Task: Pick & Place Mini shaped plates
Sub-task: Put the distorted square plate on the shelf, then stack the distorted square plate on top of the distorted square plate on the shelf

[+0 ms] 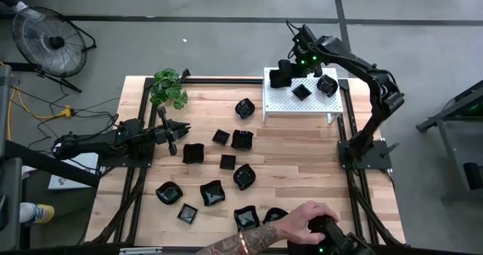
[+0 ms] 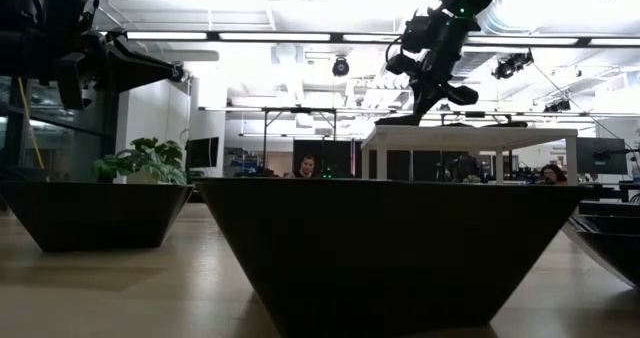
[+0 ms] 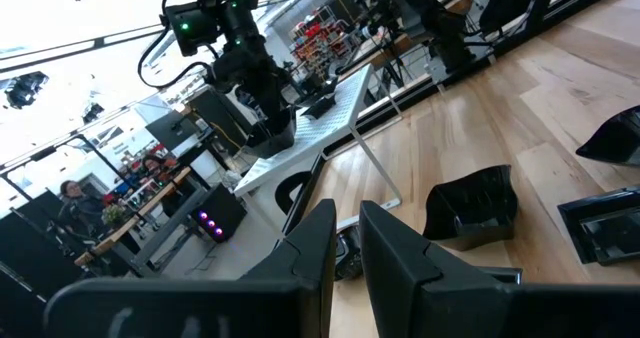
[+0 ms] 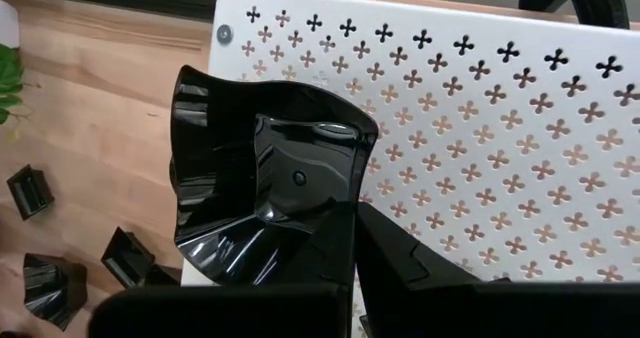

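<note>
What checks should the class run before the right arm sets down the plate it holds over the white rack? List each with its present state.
1. Grip: right gripper is shut on the wavy-edged plate; ok.
2. Position: that gripper is over the white rack's left end; ok.
3. Landing spot: two plates already sit on the rack; bare perforated surface lies beside the held plate; ok.
4. Plate level with rack: it hangs tilted; not ok.
5. Left gripper waits at the table's left, away from the rack; ok.
6. A person's hand reaches over the table's near edge; not ok.
</note>
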`<action>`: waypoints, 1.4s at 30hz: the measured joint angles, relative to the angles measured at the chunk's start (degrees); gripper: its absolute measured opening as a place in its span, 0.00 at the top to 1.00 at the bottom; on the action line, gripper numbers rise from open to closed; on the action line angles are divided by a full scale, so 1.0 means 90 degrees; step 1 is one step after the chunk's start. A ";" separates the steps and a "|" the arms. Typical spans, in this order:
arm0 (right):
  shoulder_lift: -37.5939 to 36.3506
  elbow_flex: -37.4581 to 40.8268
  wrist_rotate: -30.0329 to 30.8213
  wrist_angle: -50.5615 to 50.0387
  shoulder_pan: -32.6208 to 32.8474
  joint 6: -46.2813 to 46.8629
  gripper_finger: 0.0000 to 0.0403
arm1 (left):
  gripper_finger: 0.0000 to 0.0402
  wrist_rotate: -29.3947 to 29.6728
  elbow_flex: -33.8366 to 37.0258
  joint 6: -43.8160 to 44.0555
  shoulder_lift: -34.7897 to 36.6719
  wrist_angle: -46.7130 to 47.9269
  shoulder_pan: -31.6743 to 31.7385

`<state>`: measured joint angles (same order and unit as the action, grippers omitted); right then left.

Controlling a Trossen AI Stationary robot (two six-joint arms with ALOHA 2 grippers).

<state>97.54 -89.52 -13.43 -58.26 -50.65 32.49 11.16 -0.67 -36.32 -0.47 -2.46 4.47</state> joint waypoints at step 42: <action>-0.0947 0.0002 0.0382 -0.0584 0.0613 -0.0178 0.82 | 0.89 0.0000 0.0000 0.0002 0.0000 0.0002 0.0000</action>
<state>89.01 -89.49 -9.99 -63.52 -45.14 30.89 11.15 -0.67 -36.30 -0.47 -2.44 4.47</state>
